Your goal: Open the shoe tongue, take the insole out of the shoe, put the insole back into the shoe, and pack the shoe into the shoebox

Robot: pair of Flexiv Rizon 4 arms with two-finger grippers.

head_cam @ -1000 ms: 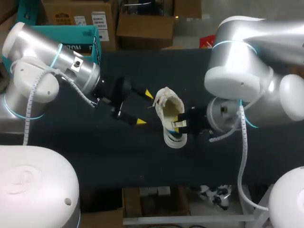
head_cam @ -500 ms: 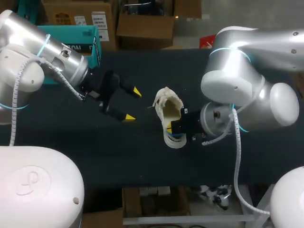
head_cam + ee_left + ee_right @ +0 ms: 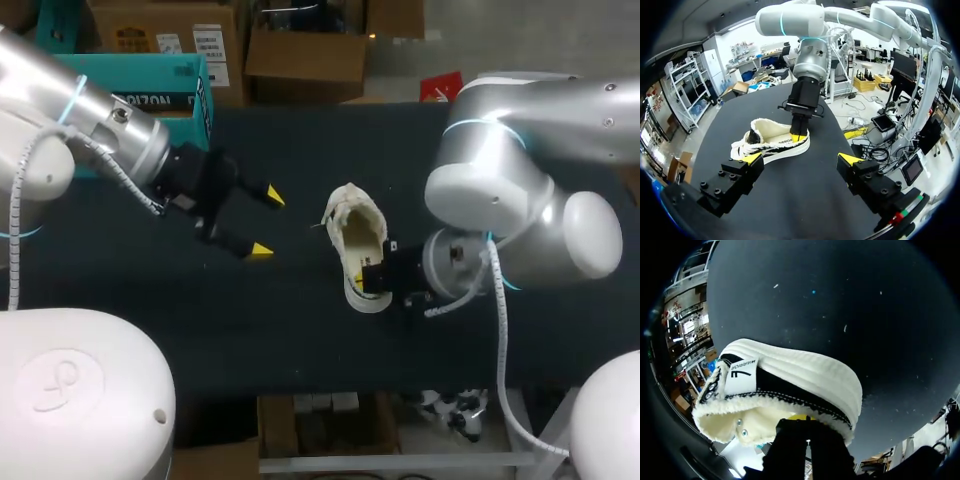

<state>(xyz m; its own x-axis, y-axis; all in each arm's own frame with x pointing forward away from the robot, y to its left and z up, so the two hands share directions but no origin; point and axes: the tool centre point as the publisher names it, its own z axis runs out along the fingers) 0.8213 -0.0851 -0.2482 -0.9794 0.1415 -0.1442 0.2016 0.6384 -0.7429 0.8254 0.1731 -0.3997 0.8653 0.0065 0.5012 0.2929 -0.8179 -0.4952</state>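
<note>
pressing on the insole at the heel of the cream canvas shoe (image 3: 357, 235), right jaws look shut; left jaws gape empty. likely light, floppy; the stiffer sole would hold better than the soft side wall.

We count one shoe (image 3: 358, 240), near the middle of the table (image 3: 300, 330). There is one table. There is one teal box (image 3: 150, 85), at the table's far left corner. Over the table we have two arms: the left arm (image 3: 90, 130) and the right arm (image 3: 500, 190). That gives two grippers, the left gripper (image 3: 267, 222) and the right gripper (image 3: 799, 135). Of yellow tips we can count three: two on the left gripper and one on the right, inside the shoe. The right wrist view shows us two small metal eyelets and one white label on the shoe.
</note>
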